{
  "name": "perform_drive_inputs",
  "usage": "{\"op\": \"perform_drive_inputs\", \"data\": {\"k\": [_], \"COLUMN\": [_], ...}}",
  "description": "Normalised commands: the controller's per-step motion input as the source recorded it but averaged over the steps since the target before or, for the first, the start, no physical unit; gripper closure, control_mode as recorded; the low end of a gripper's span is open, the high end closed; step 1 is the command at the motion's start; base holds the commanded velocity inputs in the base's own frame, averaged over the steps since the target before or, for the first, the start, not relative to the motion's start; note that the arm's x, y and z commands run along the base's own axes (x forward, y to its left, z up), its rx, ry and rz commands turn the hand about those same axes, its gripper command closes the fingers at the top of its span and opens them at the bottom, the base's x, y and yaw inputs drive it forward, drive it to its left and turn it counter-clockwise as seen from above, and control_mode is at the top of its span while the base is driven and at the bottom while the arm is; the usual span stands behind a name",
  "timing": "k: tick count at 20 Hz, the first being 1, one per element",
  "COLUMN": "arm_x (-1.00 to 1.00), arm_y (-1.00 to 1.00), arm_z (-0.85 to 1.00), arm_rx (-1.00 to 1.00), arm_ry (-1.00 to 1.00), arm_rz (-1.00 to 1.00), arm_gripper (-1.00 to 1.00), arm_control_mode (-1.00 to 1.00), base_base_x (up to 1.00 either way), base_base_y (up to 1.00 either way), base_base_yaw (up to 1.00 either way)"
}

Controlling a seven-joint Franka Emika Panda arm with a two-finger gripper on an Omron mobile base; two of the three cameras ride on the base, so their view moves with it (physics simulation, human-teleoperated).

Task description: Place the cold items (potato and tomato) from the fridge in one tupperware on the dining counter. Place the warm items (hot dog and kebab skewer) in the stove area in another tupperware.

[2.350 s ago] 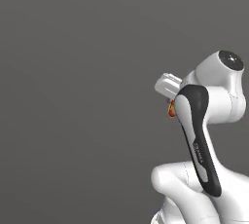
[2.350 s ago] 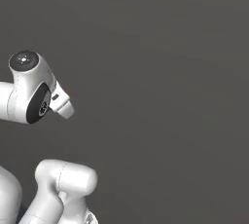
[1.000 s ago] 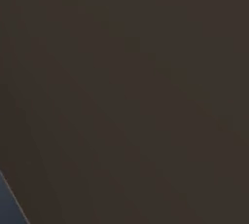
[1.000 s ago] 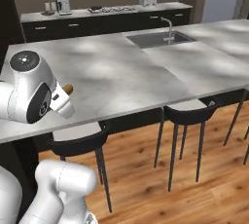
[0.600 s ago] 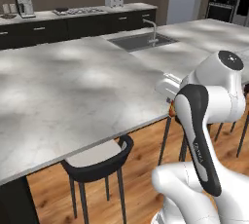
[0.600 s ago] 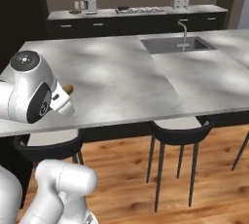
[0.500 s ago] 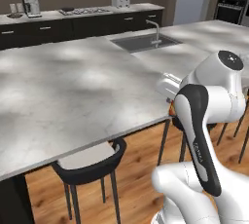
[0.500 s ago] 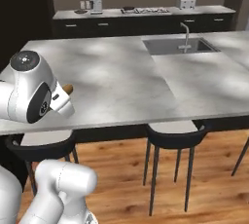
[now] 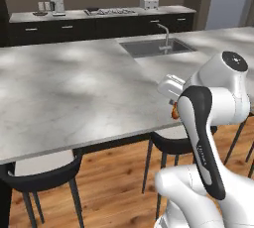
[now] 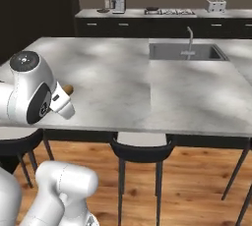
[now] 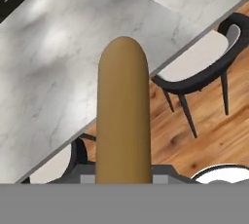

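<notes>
A brown hot dog (image 11: pixel 121 116) stands lengthwise between my gripper's (image 11: pixel 122 177) jaws, and the gripper is shut on it. In the left base view a short orange-brown piece of the hot dog (image 9: pixel 173 112) peeks out under the white hand, just off the near edge of the dining counter (image 9: pixel 74 88). From the right base view, its brown tip (image 10: pixel 69 90) pokes out behind the hand, over the counter's (image 10: pixel 147 87) near left part. The fingers themselves are visible in the right base view.
The grey marble counter holds a sink (image 9: pixel 154 47) with a faucet (image 10: pixel 189 38). Black stools (image 10: pixel 140 151) (image 9: pixel 44 172) are tucked under its near edge over a wood floor. A dark back counter (image 10: pixel 162 14) carries a coffee machine, a cooktop and a toaster.
The whole picture has shifted: the base has driven and turned from a dark wall toward the dining counter, which keeps sliding across both views. The arm's pose and its grip on the hot dog are unchanged.
</notes>
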Motion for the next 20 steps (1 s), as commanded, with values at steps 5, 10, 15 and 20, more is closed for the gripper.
{"op": "perform_drive_inputs", "data": {"k": [5, 10, 15, 20], "arm_x": [0.00, 0.00, 0.00, 0.00], "arm_y": [0.00, 0.00, 0.00, 0.00], "arm_z": [0.00, 0.00, 0.00, 0.00], "arm_rx": [0.00, 0.00, 0.00, 0.00], "arm_ry": [0.00, 0.00, 0.00, 0.00], "arm_rz": [0.00, 0.00, 0.00, 0.00], "arm_gripper": [1.00, 1.00, 1.00, 1.00], "arm_control_mode": [1.00, 1.00, 1.00, 1.00], "base_base_x": [0.09, 0.10, 0.09, 0.14], "base_base_y": [-1.00, -1.00, -1.00, -1.00], "base_base_yaw": [0.33, 0.29, 0.28, 0.24]}}
